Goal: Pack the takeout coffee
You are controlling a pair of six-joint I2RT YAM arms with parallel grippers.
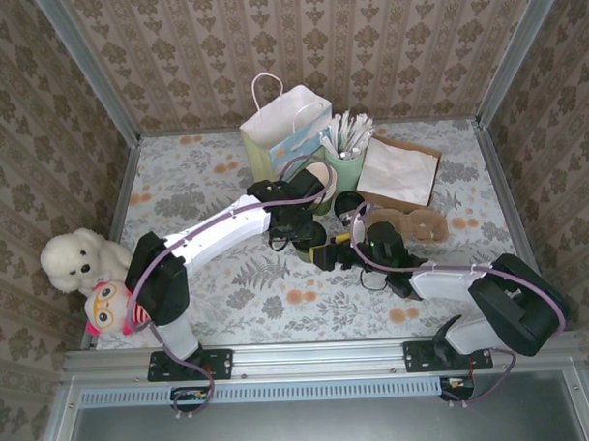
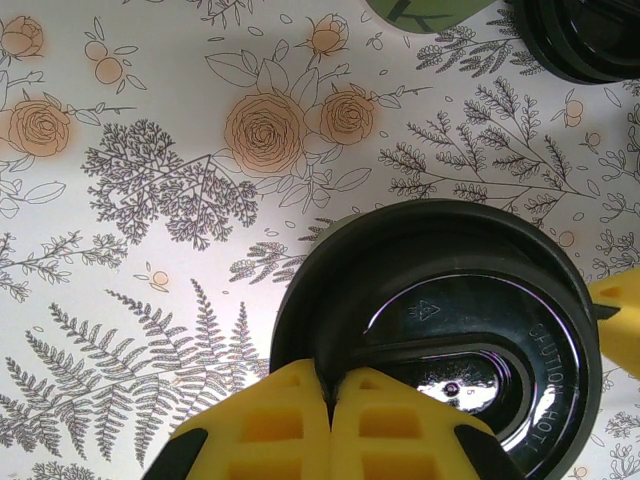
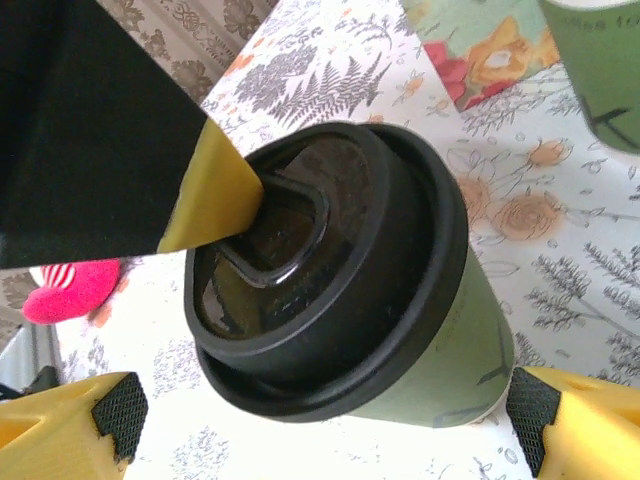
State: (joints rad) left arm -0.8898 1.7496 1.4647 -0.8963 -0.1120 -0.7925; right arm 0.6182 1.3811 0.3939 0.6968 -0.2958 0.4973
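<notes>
We count one lidded takeout coffee (image 3: 340, 270), left gripper (image 2: 330, 400) closed atop its lid, right gripper (image 3: 325, 412) spread around it; two plush toys (image 1: 73, 259) at nine o'clock; floral tablecloth (image 1: 249, 299), damask walls (image 1: 366, 44).

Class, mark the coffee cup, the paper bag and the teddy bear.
coffee cup (image 3: 360, 270), right wrist view, on its black lid.
paper bag (image 1: 283, 122), top view, on its white side.
teddy bear (image 1: 69, 259), top view, on its head.
</notes>
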